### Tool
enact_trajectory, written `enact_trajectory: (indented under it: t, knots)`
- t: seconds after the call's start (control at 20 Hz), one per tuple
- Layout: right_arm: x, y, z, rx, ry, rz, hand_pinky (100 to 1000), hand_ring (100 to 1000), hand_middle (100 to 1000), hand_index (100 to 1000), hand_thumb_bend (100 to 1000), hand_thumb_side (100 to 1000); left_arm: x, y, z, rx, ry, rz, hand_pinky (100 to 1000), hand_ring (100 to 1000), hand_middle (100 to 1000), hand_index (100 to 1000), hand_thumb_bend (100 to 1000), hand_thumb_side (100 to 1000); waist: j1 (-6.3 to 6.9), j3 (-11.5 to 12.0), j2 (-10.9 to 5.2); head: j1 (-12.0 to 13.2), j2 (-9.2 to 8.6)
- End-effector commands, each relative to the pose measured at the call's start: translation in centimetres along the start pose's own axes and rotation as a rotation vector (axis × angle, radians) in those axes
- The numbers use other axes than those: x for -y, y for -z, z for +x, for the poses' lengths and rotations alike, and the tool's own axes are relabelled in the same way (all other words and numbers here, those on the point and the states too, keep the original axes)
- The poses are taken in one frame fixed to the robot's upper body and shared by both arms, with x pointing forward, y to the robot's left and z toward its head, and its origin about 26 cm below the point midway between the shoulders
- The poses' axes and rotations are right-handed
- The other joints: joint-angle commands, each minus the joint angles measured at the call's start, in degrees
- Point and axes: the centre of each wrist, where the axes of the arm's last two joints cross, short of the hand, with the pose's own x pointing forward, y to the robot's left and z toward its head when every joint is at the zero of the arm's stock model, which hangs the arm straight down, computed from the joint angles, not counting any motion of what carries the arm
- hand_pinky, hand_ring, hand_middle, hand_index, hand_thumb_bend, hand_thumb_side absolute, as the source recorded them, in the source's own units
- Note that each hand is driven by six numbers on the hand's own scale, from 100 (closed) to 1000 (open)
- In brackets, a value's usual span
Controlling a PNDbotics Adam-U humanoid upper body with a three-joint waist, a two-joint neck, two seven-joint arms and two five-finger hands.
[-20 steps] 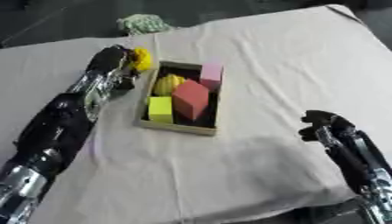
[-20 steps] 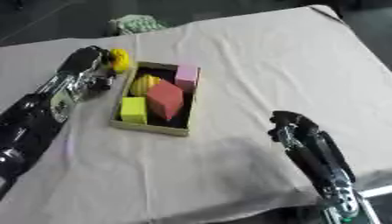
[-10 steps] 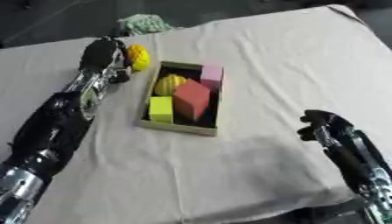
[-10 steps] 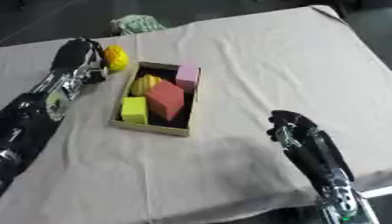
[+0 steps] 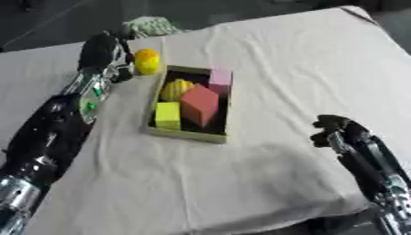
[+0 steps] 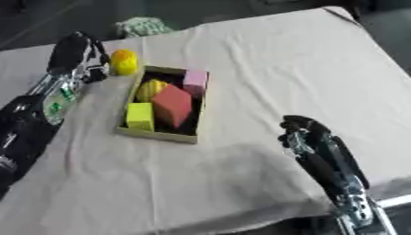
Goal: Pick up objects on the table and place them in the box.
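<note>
Soft, even light; overall blur, faint shadows.

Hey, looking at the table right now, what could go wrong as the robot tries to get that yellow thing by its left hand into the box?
1. The yellow object looks rounded and sits beside the left hand, near the box's far corner; a nudge might roll it away.
2. The box already holds a red block, a pink block, a green block and a yellow piece, so free space looks scarce.

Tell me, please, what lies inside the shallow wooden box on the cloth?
The shallow wooden box holds a red block, a lime-green cube, a pink block and a yellow ribbed object. The floor beneath them is hidden.
</note>
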Motion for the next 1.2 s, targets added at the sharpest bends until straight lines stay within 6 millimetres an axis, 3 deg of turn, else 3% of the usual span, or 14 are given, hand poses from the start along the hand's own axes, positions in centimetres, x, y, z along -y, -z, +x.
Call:
enact_trajectory:
  t: [0.05, 0.1, 0.25, 0.6, 0.8, 1.2]
  knots:
    - [0.5, 0.2, 0.6, 0.024, -0.021, -0.001, 667, 654, 694, 782, 100, 604, -2.1, 0.8, -0.4, 0.046, 0.036, 0.031, 804, 796, 799, 891, 527, 339, -0.22, -0.10, -0.94, -0.05, 0.13]
    - [0.5, 0.2, 0.6, 0.023, -0.021, -0.001, 667, 654, 693, 782, 100, 608, -2.2, 0.8, -0.4, 0.068, 0.059, 0.010, 837, 845, 854, 927, 601, 404, -0.23, -0.18, -0.89, -0.03, 0.10]
    - [0.5, 0.2, 0.6, 0.022, -0.022, 0.000, 667, 653, 693, 782, 100, 616, -2.4, 1.0, -0.3, 0.127, 0.149, -0.074, 863, 899, 907, 961, 618, 431, -0.23, -0.48, -0.64, -0.05, -0.01]
    - [0.5, 0.3, 0.7, 0.023, -0.018, -0.003, 667, 653, 692, 782, 100, 638, -1.9, 1.0, -0.5, 0.134, 0.220, -0.184, 826, 859, 862, 918, 375, 206, -0.22, -1.29, 0.21, -0.24, -0.40]
    - [0.5, 0.4, 0.7, 0.024, -0.016, -0.002, 667, 653, 691, 782, 100, 642, -1.3, 0.8, -0.6, 0.114, 0.228, -0.157, 794, 804, 808, 876, 293, 110, -0.27, -1.55, 0.45, -0.29, -0.52]
    - [0.5, 0.4, 0.7, 0.024, -0.013, 0.000, 667, 653, 691, 782, 100, 644, -0.5, 0.5, -0.6, 0.081, 0.223, -0.063, 751, 719, 710, 796, 224, 100, -0.49, -1.75, 0.68, -0.15, -0.82]
